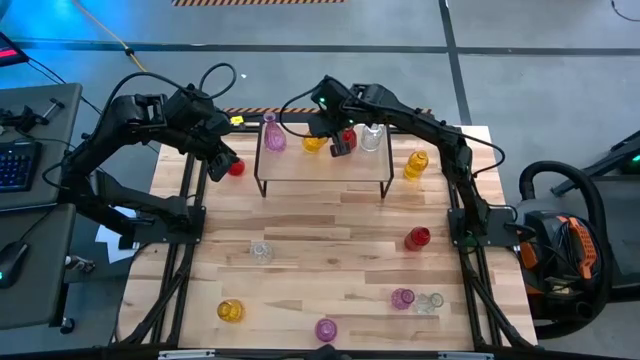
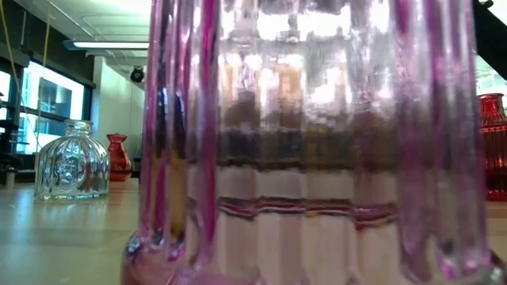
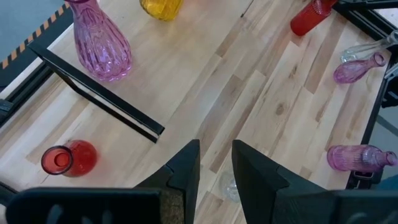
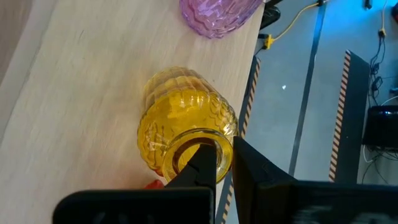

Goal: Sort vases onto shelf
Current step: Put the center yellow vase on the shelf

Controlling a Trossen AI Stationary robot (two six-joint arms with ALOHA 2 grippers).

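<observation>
Over the shelf (image 1: 325,165) at the far side of the surface (image 1: 320,250), the right pincer (image 4: 222,163) is pinched on the rim of a yellow vase (image 4: 185,124), one finger inside its mouth; only its wrist view shows this. From above the shelf carries four vases: pink (image 1: 272,134), yellow, red (image 1: 348,137), clear (image 1: 372,136). Eight more sit on the surface: two red, two yellow, two pink, two clear. The left pincer (image 3: 216,165) hovers beside the shelf's left end, fingers slightly apart and empty, near a red vase (image 3: 68,158). Open board lies mid-surface. A pink vase (image 2: 317,142) fills the low view.
</observation>
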